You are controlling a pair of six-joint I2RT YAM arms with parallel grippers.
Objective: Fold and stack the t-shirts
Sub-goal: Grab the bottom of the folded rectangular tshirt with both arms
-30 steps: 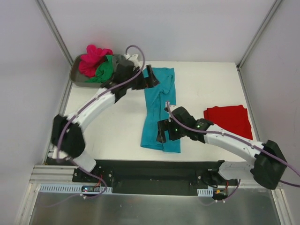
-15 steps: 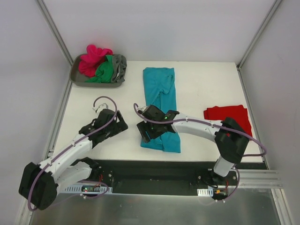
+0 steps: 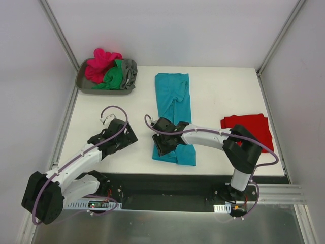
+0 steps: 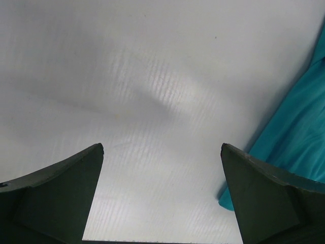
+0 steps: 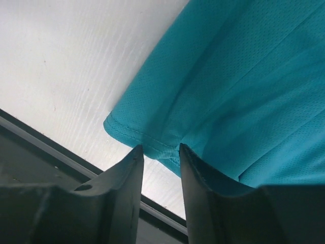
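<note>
A teal t-shirt (image 3: 173, 109) lies folded into a long strip down the middle of the table. My right gripper (image 3: 158, 150) is low at its near left corner. In the right wrist view the hem of the teal cloth (image 5: 244, 76) lies between the fingertips of that gripper (image 5: 161, 147); the jaws are narrowed but a gap still shows. A folded red t-shirt (image 3: 249, 129) lies at the right. My left gripper (image 3: 126, 136) hovers wide open over bare table (image 4: 161, 146), with the teal shirt's edge (image 4: 299, 132) to its right.
A grey tray (image 3: 81, 84) at the back left holds crumpled pink (image 3: 101, 63), green (image 3: 114, 76) and grey (image 3: 129, 71) shirts. Walls close in the table on three sides. The table's black front edge (image 5: 45, 152) runs just below the right fingers.
The left arm has pulled back from the shirt's far end to the near left. The right gripper has moved to the shirt's near left corner and its jaws have narrowed around the hem.
</note>
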